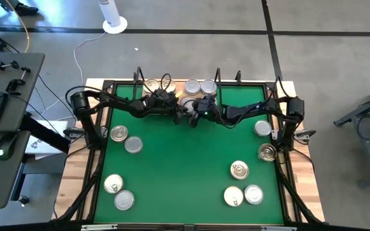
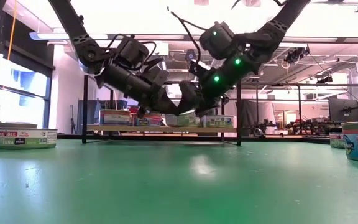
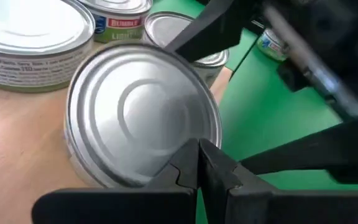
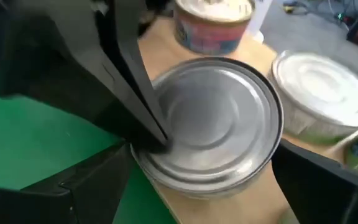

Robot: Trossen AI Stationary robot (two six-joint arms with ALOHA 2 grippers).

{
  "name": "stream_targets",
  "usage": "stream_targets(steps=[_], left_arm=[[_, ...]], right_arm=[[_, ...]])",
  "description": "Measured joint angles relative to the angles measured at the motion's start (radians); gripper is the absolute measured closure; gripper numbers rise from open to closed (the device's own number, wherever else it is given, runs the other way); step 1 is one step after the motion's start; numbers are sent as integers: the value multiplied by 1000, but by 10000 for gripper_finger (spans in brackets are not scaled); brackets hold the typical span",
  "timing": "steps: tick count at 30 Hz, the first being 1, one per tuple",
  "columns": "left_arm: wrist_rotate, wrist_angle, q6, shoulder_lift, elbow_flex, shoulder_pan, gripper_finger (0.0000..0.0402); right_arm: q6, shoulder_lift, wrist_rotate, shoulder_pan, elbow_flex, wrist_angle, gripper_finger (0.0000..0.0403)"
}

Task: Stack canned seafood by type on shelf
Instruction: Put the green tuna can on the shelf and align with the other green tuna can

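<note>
1. High view: both arms met at the shelf (image 1: 194, 90) at the far edge of the mat (image 1: 185, 167). A few cans (image 1: 200, 86) sat on the shelf; nine more lay loose on the mat: four on the left (image 1: 119, 134), five on the right (image 1: 239, 170). By my judgement well under half the job was done.
2. Low view: the shelf (image 2: 160, 129) carried a row of cans (image 2: 115, 117), apparently one layer, with both hands low over its middle. Loose cans (image 2: 18, 137) stood at the mat's edges.
3. Left wrist view: the left hand (image 3: 197, 171) was clenched, fingertips together, touching the rim of a silver-lidded can (image 3: 142, 118) on the shelf; it held nothing. More cans (image 3: 23, 37) stood behind.
4. Right wrist view: the right hand (image 4: 204, 171) stood released, fingers wide on either side of the same silver can (image 4: 213, 127) at the shelf's edge, not clamping it. The left finger pressed its rim. Placing looked unfinished, stacking by type mostly ahead.
</note>
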Motion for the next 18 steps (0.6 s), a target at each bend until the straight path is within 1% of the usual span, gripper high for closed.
stream_targets(steps=[3,5,10,18], left_arm=[[-10,-12,1,2,0,2,401],[-26,-49,7,11,-9,5,401],[-43,-55,1,9,-6,5,402],[-24,-56,0,-23,-6,-17,401]], right_arm=[[-1,-30,-10,5,3,4,31],[0,-54,-26,8,4,-2,31],[-1,-101,-37,16,4,-41,30],[1,-153,-36,21,3,-131,29]])
